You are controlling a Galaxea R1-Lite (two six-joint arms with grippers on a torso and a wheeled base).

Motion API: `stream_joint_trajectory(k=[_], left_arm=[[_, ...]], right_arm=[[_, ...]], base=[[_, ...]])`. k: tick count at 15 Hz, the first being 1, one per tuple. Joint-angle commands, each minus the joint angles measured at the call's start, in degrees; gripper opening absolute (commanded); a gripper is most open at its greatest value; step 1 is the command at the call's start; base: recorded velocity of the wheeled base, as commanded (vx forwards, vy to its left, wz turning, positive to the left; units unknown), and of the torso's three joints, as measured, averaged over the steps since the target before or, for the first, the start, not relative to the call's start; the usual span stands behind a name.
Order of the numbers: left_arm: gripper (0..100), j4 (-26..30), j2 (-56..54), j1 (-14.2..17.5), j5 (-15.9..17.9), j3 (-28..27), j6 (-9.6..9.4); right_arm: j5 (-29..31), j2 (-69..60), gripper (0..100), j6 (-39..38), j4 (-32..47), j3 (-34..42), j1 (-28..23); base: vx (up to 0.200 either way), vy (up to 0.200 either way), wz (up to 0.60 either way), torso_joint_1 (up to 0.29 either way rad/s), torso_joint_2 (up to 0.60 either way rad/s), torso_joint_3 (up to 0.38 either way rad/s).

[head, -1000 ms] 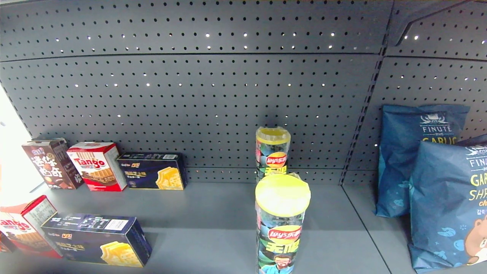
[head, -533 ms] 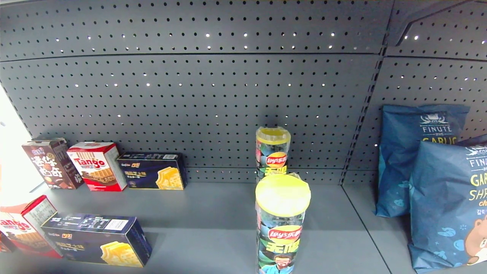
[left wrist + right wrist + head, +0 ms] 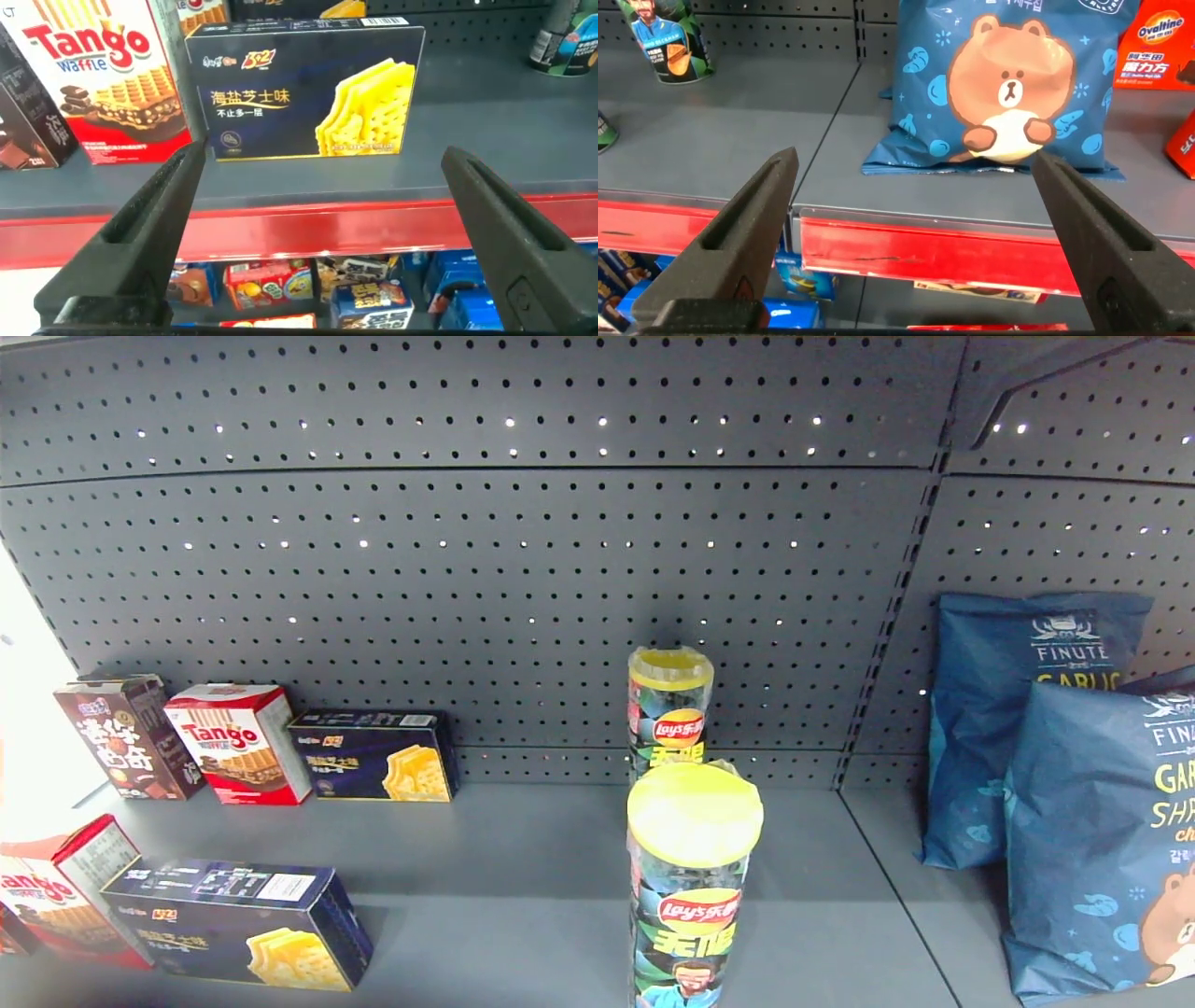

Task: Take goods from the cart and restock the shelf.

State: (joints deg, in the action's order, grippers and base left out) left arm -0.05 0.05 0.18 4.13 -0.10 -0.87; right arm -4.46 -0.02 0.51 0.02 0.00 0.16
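Nothing has moved since the earlier frames; every item and both arms sit as before.

On the head view, a grey shelf runs wide, backed by a perforated back panel. At the robot's left, a brown box, a rear wafer box and a rear cracker box stand in a row against the panel. Nearer the front edge sit a front wafer box and a front cracker box, side by side. A rear chip can stands upright against the panel, with a front chip can upright directly before it. A broad bare stretch of shelf lies between the boxes and the cans. A narrower bare strip separates the cans from a divider post. Beyond the post, two blue snack bags lean upright, one before the other.

The left end effector hangs spread wide, just outside the shelf's red edge strip, facing the front cracker box. A bare band of shelf lies between that box and the strip.

The right end effector is likewise spread wide, outside the front edge, facing the front snack bag, which reaches close to the edge.
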Motion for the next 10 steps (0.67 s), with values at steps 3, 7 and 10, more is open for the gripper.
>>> stream_joint_trajectory(k=[3,7,10], left_arm=[[100,0.0,0.0,0.0,0.0,0.0,0.07],[100,0.0,0.0,0.0,0.1,0.0,-0.1],[100,0.0,0.0,0.0,0.0,0.0,0.07]], right_arm=[[0.0,0.0,100,0.0,0.1,0.0,0.0],[0.0,0.0,100,0.0,0.0,0.0,0.0],[0.0,0.0,100,0.0,0.0,0.0,0.0]], base=[[-0.133,0.0,0.0,0.005,0.0,-0.002],[0.0,0.0,0.0,0.0,0.0,0.0],[-0.067,0.0,0.0,0.001,0.0,0.002]])
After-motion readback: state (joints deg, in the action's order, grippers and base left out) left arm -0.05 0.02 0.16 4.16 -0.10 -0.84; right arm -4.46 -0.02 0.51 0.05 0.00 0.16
